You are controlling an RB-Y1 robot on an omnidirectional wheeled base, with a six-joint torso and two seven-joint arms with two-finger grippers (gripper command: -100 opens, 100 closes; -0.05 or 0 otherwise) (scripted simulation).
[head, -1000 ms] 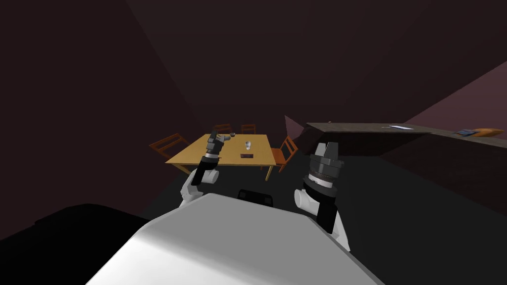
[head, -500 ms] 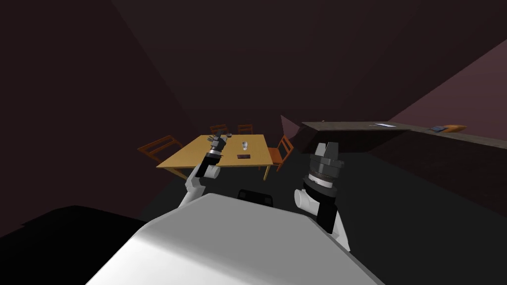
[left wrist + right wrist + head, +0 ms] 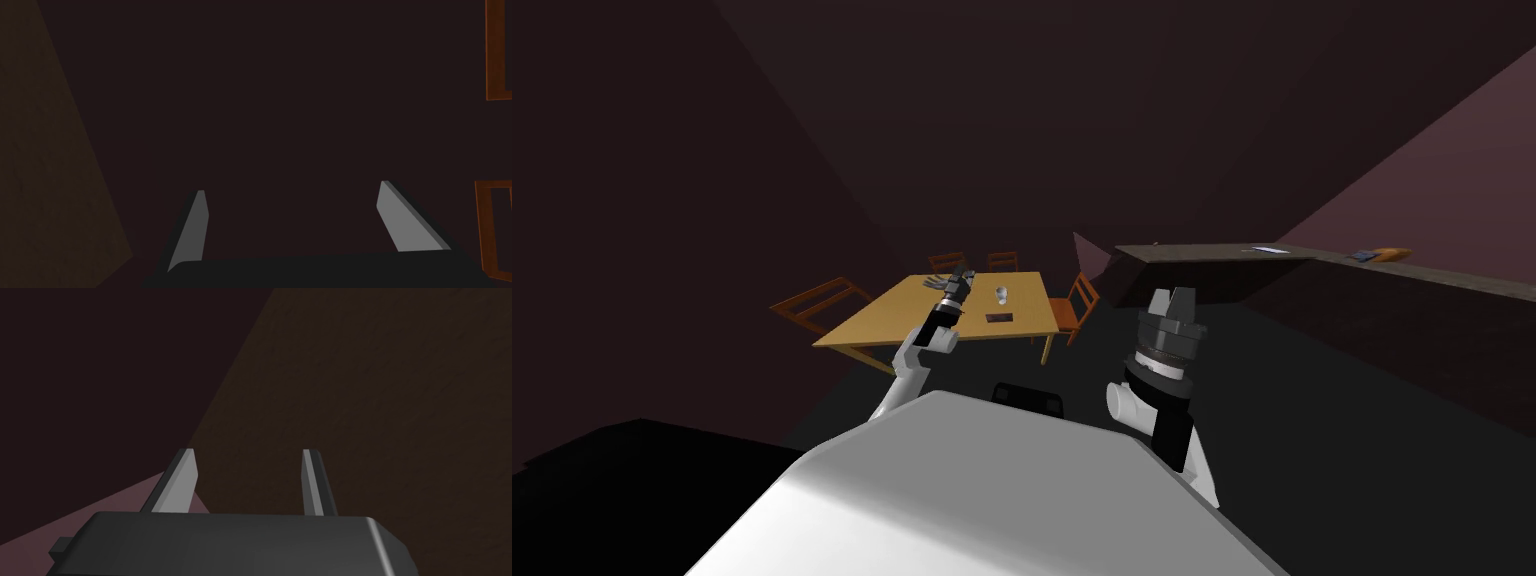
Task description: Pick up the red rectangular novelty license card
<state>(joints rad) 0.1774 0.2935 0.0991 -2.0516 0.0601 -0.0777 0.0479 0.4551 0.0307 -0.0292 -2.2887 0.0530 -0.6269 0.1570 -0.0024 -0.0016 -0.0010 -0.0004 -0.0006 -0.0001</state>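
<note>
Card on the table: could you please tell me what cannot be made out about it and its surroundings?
Card: head view, too small and dim for colour or print.
Grey items near the left gripper: head view, partly hidden by it.
Brown frames: left wrist view, cut off by the edge.

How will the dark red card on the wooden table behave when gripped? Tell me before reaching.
The dark red card lies flat on the wooden table with almost no visible thickness, so it is probably light and awkward to pinch by its edges. It would likely slide across the smooth top if pushed, not roll or tip. Stiff or bendy cannot be told from here.
</note>
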